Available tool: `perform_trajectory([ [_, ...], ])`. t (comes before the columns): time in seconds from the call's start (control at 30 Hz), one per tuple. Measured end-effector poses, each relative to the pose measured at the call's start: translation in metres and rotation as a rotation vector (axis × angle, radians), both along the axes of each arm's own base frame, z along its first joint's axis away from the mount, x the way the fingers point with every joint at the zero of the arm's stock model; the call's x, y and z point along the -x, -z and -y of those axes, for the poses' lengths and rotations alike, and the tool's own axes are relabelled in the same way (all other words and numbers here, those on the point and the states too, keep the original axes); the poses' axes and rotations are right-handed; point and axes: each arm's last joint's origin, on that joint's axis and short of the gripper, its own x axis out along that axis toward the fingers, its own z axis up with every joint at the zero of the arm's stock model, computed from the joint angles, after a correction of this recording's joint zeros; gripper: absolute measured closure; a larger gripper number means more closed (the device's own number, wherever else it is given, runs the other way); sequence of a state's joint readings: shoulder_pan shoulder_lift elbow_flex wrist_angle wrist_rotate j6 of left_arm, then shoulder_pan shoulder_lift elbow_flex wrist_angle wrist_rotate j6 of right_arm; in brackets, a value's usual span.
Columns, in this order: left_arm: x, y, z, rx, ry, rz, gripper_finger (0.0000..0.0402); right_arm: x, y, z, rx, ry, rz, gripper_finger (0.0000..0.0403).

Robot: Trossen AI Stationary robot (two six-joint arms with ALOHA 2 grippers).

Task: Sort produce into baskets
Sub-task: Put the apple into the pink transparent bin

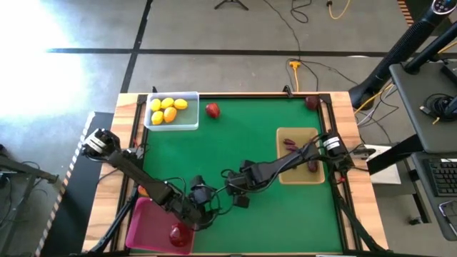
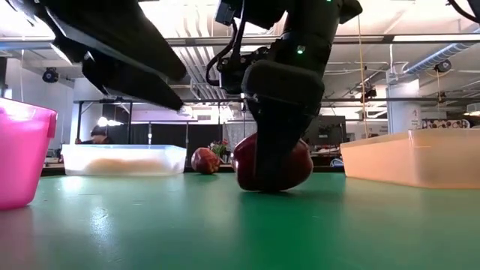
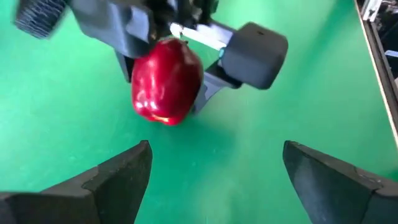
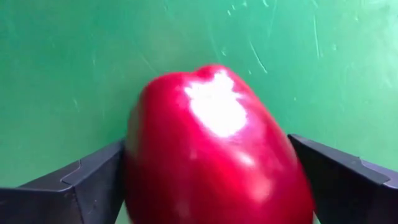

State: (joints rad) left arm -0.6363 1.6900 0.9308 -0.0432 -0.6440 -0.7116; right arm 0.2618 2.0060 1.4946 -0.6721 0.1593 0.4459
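Note:
My right gripper (image 4: 211, 186) is shut on a shiny red fruit (image 4: 211, 149) at the middle of the green mat, near the front. The fruit also shows in the low view (image 2: 289, 165) and the left wrist view (image 3: 166, 81). In the high view my right gripper (image 1: 240, 191) hides it. My left gripper (image 3: 214, 180) is open and empty, just left of the fruit and facing it; in the high view it (image 1: 203, 208) is beside the magenta-pink bin (image 1: 146, 227). That bin holds one red fruit (image 1: 178, 233). My right gripper pinches the red fruit between its two fingers, one on each side (image 4: 138, 168). The fingers (image 2: 274, 142) come from above, pointing down. The fruit's underside (image 2: 266, 187) appears to rest on the green mat.
The clear bin (image 1: 191, 123) at the far left holds several yellow lemons (image 1: 167, 109). A red fruit (image 1: 212, 109) lies beside it, and a dark red one (image 1: 312, 102) at the far right corner. The tan tray (image 1: 298, 177) on the right holds dark purple pieces (image 1: 290, 143).

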Motion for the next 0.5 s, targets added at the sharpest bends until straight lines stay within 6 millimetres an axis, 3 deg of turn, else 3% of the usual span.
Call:
perform_trajectory([
  [0.27, -0.021, 0.022, -0.003, -0.047, 0.016, 0.057, 0.0046, 0.009, -0.026, -0.006, 0.013, -0.025, -0.044, 0.0003],
  [0.5, -0.034, 0.033, -0.012, -0.082, -0.02, 0.082, 0.0036, 0.035, -0.056, -0.023, 0.028, -0.039, -0.132, 0.0003],
])
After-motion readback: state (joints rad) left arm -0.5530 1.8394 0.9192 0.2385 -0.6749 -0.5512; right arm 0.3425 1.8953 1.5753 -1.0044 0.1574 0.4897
